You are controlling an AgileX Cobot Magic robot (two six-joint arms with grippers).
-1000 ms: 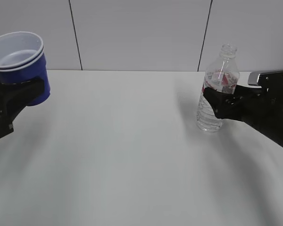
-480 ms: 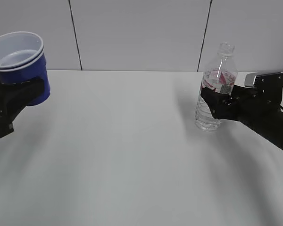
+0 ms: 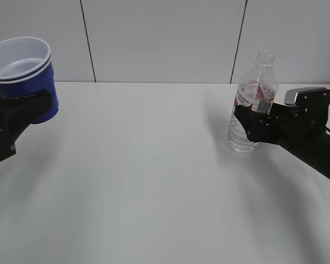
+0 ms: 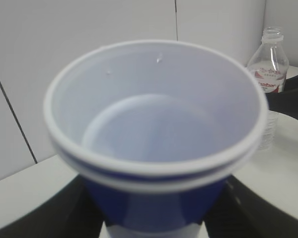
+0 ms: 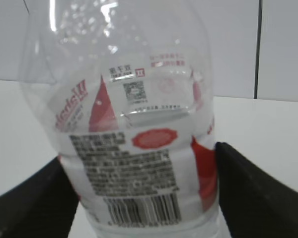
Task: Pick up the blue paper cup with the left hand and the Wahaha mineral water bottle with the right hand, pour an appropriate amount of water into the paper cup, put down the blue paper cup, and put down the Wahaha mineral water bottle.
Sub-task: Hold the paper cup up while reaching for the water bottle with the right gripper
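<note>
— White tabletop (image 3: 143,181) runs bare and wide between both arms?

— Yes. Right hand (image 3: 252,123) clamps the tall clear ribbed Wahaha mineral water bottle (image 3: 253,104), upright near the far right edge. Left hand (image 3: 23,110) grips the royal-blue paper cup (image 3: 23,74), raised at the left border.

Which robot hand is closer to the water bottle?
The right hand. Its fingers sit on both sides of the Wahaha mineral water bottle, gripping its middle. The left hand is far across the table, holding up the blue paper cup.
</note>
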